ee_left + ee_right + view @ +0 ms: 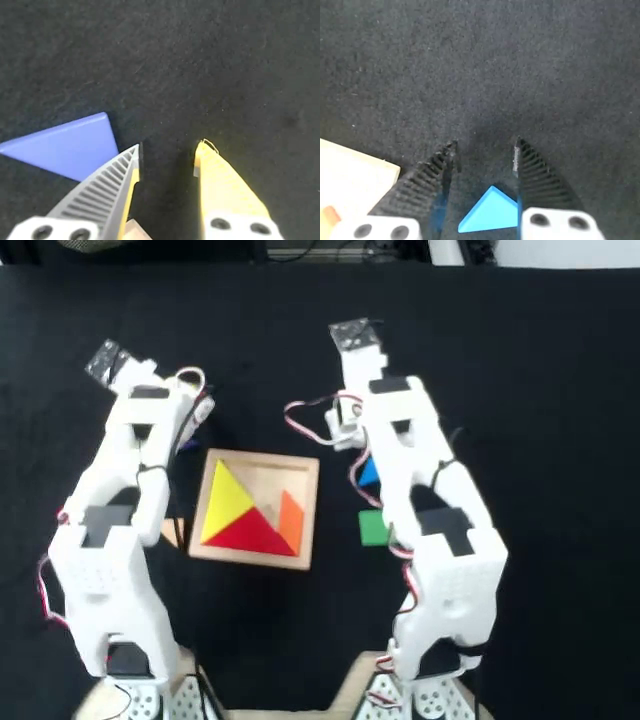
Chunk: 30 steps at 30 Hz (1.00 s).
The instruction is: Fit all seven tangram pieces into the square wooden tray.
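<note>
I see a black cloth [560, 390] covering the whole table, its fuzzy nap plain in both wrist views. Past its far edge lie a white surface [570, 252], dark cables [310, 250] and a beige object [95, 244]. A pale board [345, 702] sits at the near edge.

Bright, even light from above overexposes the white arms [440, 530], with faint shadows.

black fuzzy cloth [540, 360] covers the whole table, evenly lit. past its far edge a thin strip of room: white surface [565, 250] at one corner, dark cables [300, 250] mid, pale object [100, 244] at the other.
</note>
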Tool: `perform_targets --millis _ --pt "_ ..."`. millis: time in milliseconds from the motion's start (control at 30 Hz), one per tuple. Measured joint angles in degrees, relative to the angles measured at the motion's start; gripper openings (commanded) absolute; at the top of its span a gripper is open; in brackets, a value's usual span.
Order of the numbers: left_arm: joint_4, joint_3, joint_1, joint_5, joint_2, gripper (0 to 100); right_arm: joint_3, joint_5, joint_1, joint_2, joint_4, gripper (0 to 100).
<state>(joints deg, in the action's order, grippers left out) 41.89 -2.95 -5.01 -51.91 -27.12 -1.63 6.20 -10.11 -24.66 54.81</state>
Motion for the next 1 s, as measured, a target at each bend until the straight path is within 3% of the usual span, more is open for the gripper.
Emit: perform_targets --millis 300,500,800,933,1000 --pt "13.1 9.7 0.0 6.7 -5.7 19 0.0 0.0 0.0 0.0 -0.3 17.0" --pt "27.8 13.6 -3.6 18.2 -5.9 19 0.0 0.0 0.0 0.0 -0.3 17.0" --pt "49.5 26.1 -9.4 41.4 -6.0 19 0.0 0.0 0.0 0.0 -0.4 17.0" --pt "54.6 36.1 -11.8 42.4 -6.0 19 0.0 0.0 0.0 0.0 -0.4 17.0" --pt "55.3 39.3 -12.1 38.9 -6.0 19 0.0 0.0 0.0 0.0 -0.4 17.0"
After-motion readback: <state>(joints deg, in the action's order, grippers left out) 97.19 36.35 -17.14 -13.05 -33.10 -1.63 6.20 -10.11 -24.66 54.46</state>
